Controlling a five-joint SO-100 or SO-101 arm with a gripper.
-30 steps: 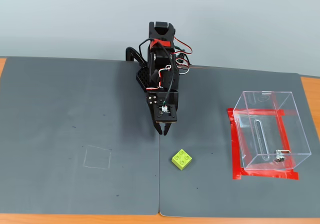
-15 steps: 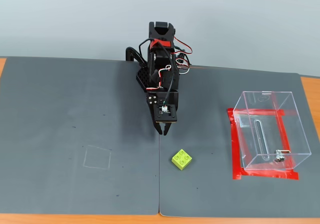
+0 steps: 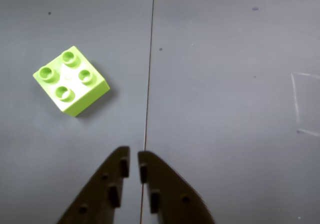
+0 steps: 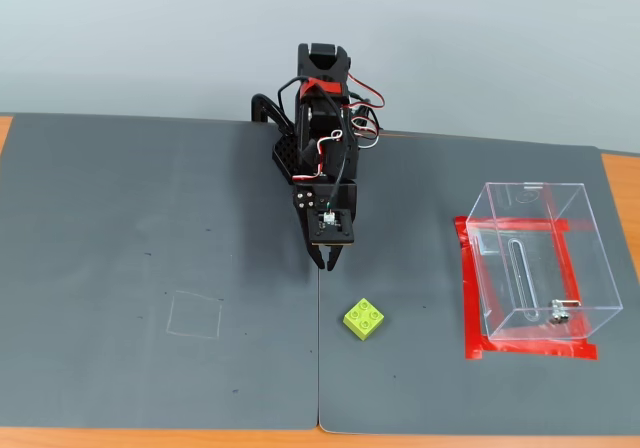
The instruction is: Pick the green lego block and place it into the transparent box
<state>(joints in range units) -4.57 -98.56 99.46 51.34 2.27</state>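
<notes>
The green lego block (image 3: 71, 80) lies studs up on the grey mat, up and left of my gripper (image 3: 133, 156) in the wrist view. My gripper's two black fingers are nearly together and hold nothing. In the fixed view the block (image 4: 363, 318) lies on the mat a little below and right of my gripper (image 4: 329, 261), apart from it. The transparent box (image 4: 540, 263) stands at the right on a red tape square, well away from the block and gripper. A small metal fitting shows at its base.
The grey mat (image 4: 150, 228) covers the table, with a seam (image 3: 149, 74) running down the middle. A faint chalk square (image 4: 194, 315) is drawn on the left half. Bare wood shows at the table's edges (image 4: 620, 183).
</notes>
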